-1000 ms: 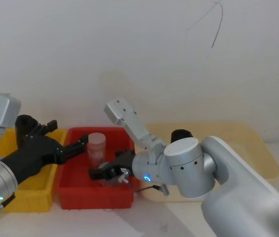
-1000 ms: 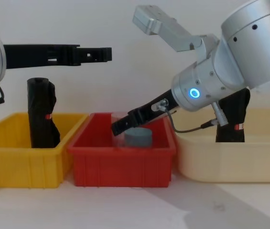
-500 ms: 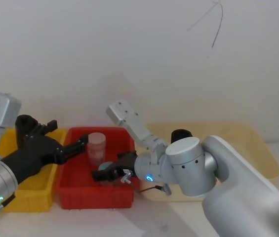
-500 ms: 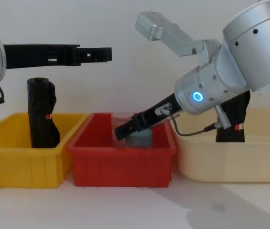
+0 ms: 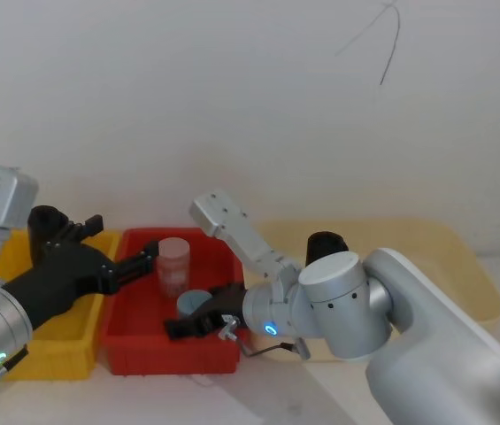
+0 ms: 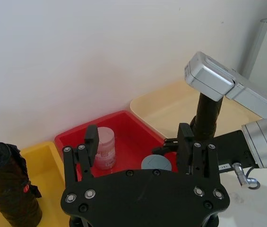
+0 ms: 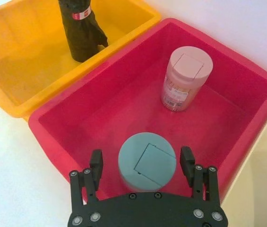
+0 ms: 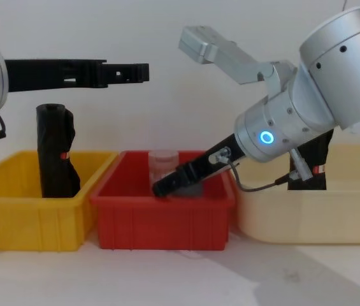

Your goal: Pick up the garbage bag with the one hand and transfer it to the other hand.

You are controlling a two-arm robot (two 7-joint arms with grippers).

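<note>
Right gripper (image 7: 142,168) jaws spread — straddling grey jar (image 7: 147,161).

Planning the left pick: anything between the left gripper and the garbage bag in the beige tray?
Yes. The right arm crosses in front of the garbage bag, right gripper open down in the red bin. The left gripper hovers open on its far side.

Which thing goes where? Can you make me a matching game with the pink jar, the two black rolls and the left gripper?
Things:
1 garbage bag
2 lumpy black roll
3 pink jar
4 left gripper

Places:
A in the red bin
B up in the air, open
C in the cream tray
D in the yellow bin

Pairs: 1-C, 2-D, 3-A, 4-B.
</note>
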